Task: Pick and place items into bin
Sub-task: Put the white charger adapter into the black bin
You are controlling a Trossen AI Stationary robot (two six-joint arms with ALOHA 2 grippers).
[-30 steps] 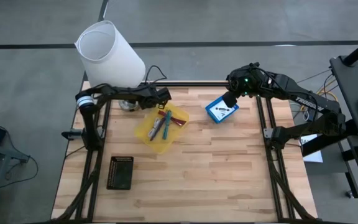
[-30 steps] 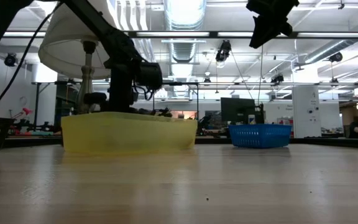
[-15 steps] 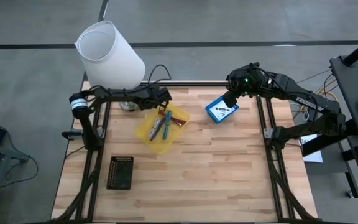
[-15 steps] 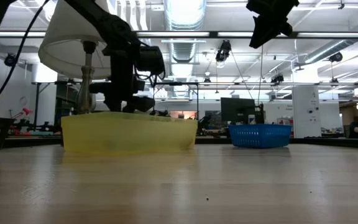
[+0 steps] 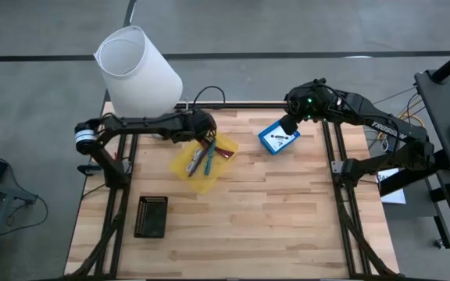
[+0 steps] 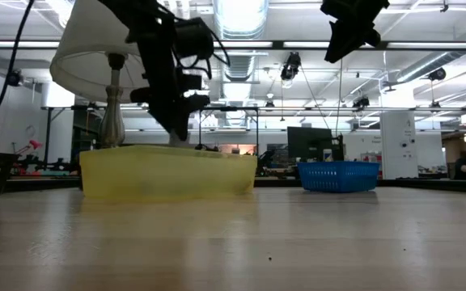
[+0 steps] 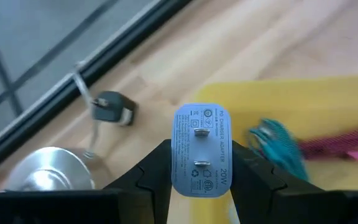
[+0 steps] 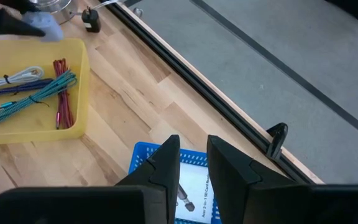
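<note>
My left gripper (image 5: 202, 131) is shut on a white plug-in power adapter (image 7: 201, 151) above the far edge of the yellow tray (image 5: 184, 165). The tray holds a teal cable (image 8: 37, 97), a red cable (image 8: 61, 102), a purple cable (image 8: 5, 93) and a white one (image 8: 18, 74). My right gripper (image 8: 194, 168) hangs above the blue bin (image 5: 278, 139), empty, with a narrow gap between its fingers. A white packet (image 8: 191, 202) lies in the bin. My left gripper pinches the adapter by its two narrow sides (image 7: 176, 158) between its two fingers (image 7: 151, 177). The face with the two metal prongs (image 7: 200, 132) is turned back toward the wrist. The fingers slant down from the table's left. The adapter is lifted clear of tray and table.
A white lamp (image 5: 137, 69) stands at the far left corner, its silver base (image 7: 45, 180) close to my left gripper. A black cable plug (image 7: 112, 107) lies by the far rail. A small black basket (image 5: 151, 216) sits near the left front.
My left gripper has gone up from low behind the yellow tray's far wall and has tipped its fingers up from straight down. The left arm's rear joints have swung toward the table's left edge. My right arm has kept still.
</note>
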